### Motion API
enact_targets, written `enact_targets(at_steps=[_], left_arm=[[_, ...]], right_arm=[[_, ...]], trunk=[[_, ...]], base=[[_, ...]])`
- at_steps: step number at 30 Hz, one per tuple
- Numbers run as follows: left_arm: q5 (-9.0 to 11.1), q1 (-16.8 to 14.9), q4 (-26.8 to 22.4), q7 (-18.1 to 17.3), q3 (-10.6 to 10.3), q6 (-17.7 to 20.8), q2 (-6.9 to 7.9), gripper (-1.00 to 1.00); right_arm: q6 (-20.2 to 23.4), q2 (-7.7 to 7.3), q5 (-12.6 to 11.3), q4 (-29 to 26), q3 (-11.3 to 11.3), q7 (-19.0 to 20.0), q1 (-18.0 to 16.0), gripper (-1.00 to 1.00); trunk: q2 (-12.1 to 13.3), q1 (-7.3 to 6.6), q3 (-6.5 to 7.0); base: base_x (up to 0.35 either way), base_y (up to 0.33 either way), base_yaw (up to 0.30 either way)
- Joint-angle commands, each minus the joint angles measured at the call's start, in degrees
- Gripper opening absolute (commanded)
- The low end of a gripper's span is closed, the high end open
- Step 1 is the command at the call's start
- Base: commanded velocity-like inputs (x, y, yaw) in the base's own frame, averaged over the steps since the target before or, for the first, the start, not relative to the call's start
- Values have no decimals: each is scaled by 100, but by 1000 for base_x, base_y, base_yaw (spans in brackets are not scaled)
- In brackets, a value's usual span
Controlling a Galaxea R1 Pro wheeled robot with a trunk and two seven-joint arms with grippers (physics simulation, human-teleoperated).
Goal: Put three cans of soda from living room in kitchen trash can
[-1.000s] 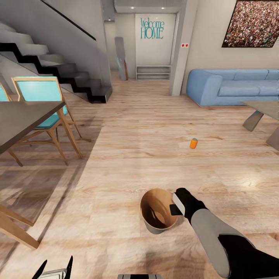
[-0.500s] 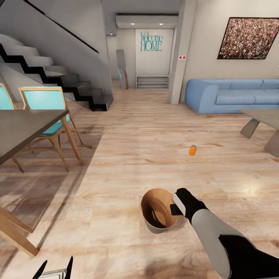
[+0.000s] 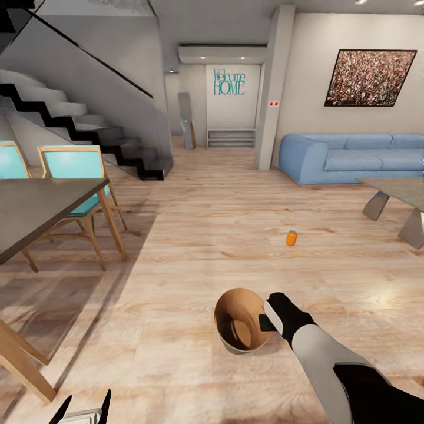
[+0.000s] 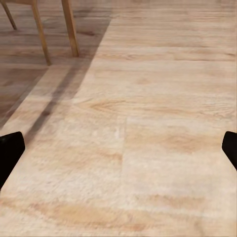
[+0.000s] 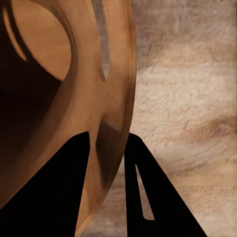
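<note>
Wood floor (image 3: 194, 235): one orange can (image 3: 291, 238), one gripper-held bin (image 3: 231, 343).

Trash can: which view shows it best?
Head view: the whole trash can shows, coppery inside, with the right hand clamped on its rim. Right wrist view gives just a close slice of the can's rim and inside. Left wrist view looks at wood floor.

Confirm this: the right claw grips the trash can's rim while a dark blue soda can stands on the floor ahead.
Wrong colour. In the head view the soda can on the floor is orange. The right claw does grip the trash can by its rim.
</note>
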Motion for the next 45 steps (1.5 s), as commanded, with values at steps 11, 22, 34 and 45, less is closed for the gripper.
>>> enact_targets(at_steps=[11, 22, 34, 45], left_arm=[[-8, 0, 17, 0, 0, 0, 0, 100], [-9, 0, 23, 0, 0, 2, 0, 100], [-9, 0, 23, 0, 0, 0, 0, 100], [-9, 0, 23, 0, 0, 0, 0, 100]], right_arm=[[-1351, -72, 472, 329, -9, 70, 351, -100], [-2068, -107, 515, 722, -2, 73, 583, -100], [-2216, -111, 517, 723, -1, 124, 781, -100], [-2970, -287, 802, 630, -6, 536, 1491, -100]], trunk=[[15, -29, 245], [30, -57, 489], [46, -88, 754], [138, -155, 990]], base=[[0, 0, 0], [0, 0, 0], [0, 0, 0], [0, 0, 0]])
